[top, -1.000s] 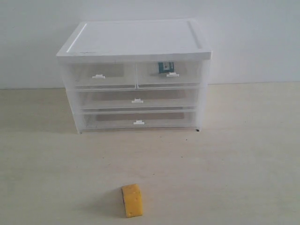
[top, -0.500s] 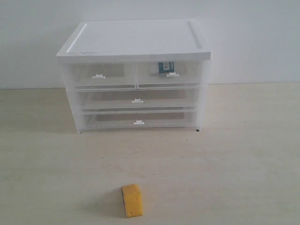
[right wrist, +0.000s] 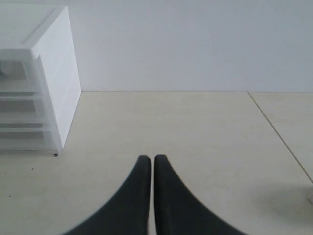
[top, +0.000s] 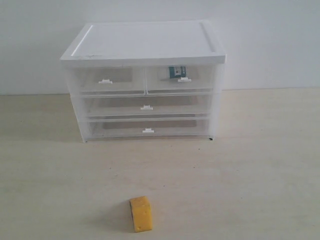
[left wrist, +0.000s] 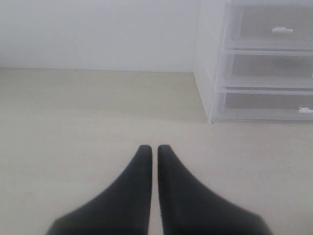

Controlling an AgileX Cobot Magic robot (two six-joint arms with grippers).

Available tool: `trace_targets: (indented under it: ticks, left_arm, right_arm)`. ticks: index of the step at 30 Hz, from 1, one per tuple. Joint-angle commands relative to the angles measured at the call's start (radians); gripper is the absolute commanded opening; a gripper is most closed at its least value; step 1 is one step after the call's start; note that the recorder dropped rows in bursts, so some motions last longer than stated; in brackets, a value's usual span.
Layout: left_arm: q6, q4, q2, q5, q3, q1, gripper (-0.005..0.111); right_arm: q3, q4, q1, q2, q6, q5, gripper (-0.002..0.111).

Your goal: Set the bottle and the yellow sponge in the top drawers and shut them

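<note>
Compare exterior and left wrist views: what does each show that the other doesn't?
Exterior only: the yellow sponge lying on the table, and the bottle inside the right top drawer. Left wrist only: the left gripper, shut and empty. Both: the drawer cabinet, all visible drawers closed, and the table.

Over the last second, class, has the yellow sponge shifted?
No. The yellow sponge lies at the same spot in front of the drawer unit, still roughly in line with its bottom handle.
</note>
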Motion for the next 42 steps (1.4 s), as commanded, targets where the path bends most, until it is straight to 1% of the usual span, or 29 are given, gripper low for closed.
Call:
trace_targets:
  ticks: [1, 5, 13, 19, 29, 36, 40, 42]
  left_arm:
    - [0.002, -0.010, -0.003, -0.005, 0.004, 0.003, 0.004]
    - [0.002, -0.010, -0.003, -0.005, 0.004, 0.003, 0.004]
    - [0.002, -0.010, -0.003, -0.005, 0.004, 0.003, 0.004]
    - [0.002, -0.010, -0.003, -0.005, 0.004, 0.003, 0.004]
    - [0.002, -0.010, -0.003, -0.005, 0.004, 0.003, 0.004]
    - [0.002, -0.010, -0.003, -0.005, 0.004, 0.003, 0.004]
    - [0.002, -0.010, -0.003, -0.005, 0.004, 0.003, 0.004]
    - [0.002, -0.010, -0.003, -0.005, 0.004, 0.003, 0.004]
  right_arm:
    - [0.090, 0.010, -0.002, -0.110, -0.003, -0.007, 0.000]
    - [0.163, 0.010, -0.002, -0.198, -0.003, -0.007, 0.000]
    - [0.174, 0.018, -0.002, -0.222, 0.001, 0.007, 0.000]
    - [0.245, 0.017, -0.002, -0.243, -0.001, -0.066, 0.000]
    - [0.359, 0.017, -0.002, -0.318, 0.002, -0.113, 0.000]
    - [0.458, 0.017, -0.002, -0.336, 0.040, -0.185, 0.000]
    - [0.473, 0.017, -0.002, -0.336, 0.040, -0.215, 0.000]
    - [0.473, 0.013, -0.002, -0.336, 0.040, -0.201, 0.000]
